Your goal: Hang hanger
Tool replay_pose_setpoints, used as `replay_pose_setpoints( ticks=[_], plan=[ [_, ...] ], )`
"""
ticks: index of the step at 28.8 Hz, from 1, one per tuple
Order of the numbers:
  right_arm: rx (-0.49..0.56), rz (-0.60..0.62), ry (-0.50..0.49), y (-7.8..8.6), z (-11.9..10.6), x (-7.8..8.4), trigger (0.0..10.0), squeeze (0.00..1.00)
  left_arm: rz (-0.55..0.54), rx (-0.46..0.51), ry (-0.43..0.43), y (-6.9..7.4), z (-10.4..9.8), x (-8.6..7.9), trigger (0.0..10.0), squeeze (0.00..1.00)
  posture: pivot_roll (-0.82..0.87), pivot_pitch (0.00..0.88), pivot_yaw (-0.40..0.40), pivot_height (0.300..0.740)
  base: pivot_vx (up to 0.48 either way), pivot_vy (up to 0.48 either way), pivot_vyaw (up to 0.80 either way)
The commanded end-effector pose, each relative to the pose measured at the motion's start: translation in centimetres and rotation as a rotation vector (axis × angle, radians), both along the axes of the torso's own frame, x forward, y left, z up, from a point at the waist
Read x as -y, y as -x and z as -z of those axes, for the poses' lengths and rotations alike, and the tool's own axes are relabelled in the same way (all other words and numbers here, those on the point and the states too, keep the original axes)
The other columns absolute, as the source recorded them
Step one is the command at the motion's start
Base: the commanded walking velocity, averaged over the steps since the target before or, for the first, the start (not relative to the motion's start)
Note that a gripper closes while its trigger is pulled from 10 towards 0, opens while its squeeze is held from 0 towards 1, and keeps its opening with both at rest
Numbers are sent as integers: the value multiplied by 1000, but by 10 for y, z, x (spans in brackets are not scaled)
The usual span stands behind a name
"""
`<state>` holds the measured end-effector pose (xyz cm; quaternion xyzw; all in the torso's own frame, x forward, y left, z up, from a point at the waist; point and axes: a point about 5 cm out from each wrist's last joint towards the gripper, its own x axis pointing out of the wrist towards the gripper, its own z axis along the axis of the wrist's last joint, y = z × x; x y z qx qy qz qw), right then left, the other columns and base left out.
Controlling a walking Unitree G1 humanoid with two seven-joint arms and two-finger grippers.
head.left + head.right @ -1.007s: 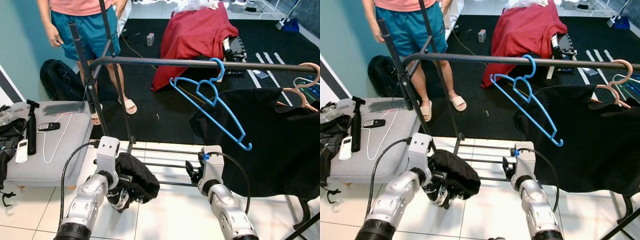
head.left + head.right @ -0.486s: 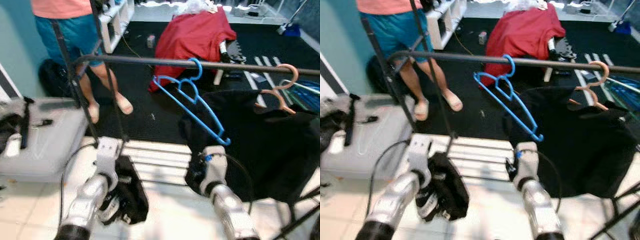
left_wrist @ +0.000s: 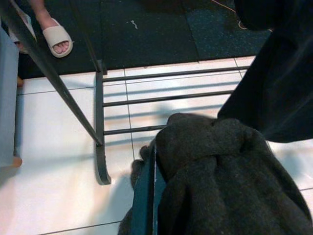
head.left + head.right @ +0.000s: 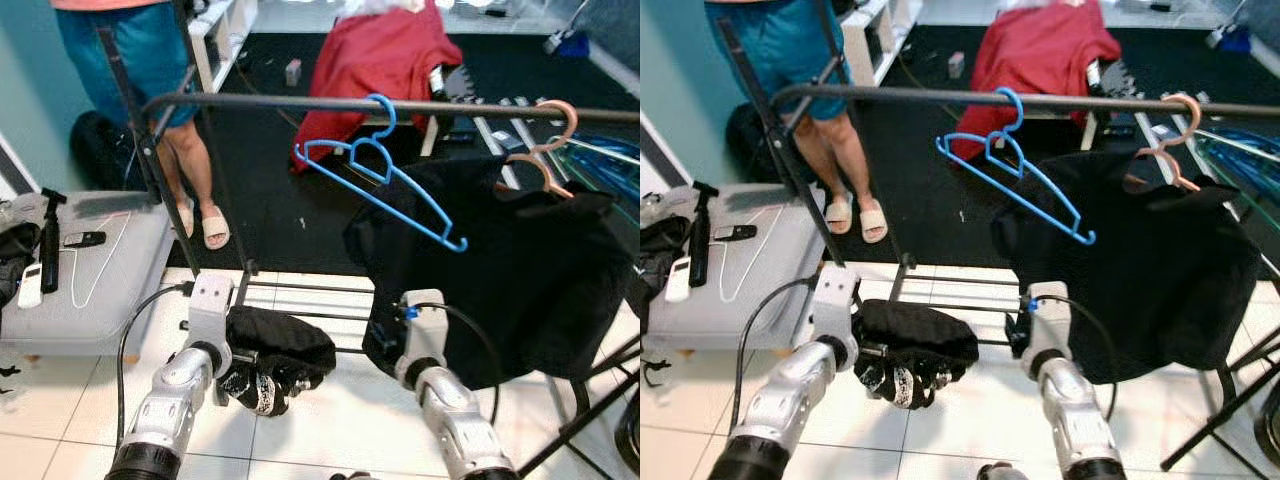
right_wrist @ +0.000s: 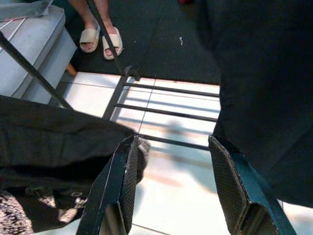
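I see the blue plastic hanger hooked on the dark metal rail across the top of the frame, tilted, its lower tip just beside the black garment hung on a pink hanger at the right. My left gripper, low at centre-left, is clenched on a bundled dark knit garment that overhangs the white tile floor. My right gripper, low at centre-right, has its fingers spread wide and empty, close beside the black garment's lower edge. Between the two grippers the floor is open up to the rack's base bars. A person's legs stand behind the rack's upright at upper left, and a grey padded bench sits at the left edge.
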<state>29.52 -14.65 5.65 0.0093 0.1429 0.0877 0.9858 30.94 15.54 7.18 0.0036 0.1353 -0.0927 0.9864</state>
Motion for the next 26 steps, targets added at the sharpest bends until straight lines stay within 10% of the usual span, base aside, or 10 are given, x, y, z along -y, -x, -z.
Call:
replay_pose_setpoints(
  ticks=[1, 18, 26],
  plan=[
    [-18, 6, 1, 3, 4, 0, 10000, 0, -4, 10, -16, -2, -3, -3, 10000, 0, -102, 140, 13, 740, 0, 480, 0],
    [200, 75, 26, -10, -33, 7, 10000, 0, 7, 101, 2, -7, -18, 4, 10000, 0, -100, 140, 18, 740, 0, 0, 0],
    [667, 32, 161, -22, -134, 8, 10000, 0, 28, 192, 88, -9, -33, 10, 10000, 0, -104, 140, 24, 740, 0, 0, 0]
  ],
)
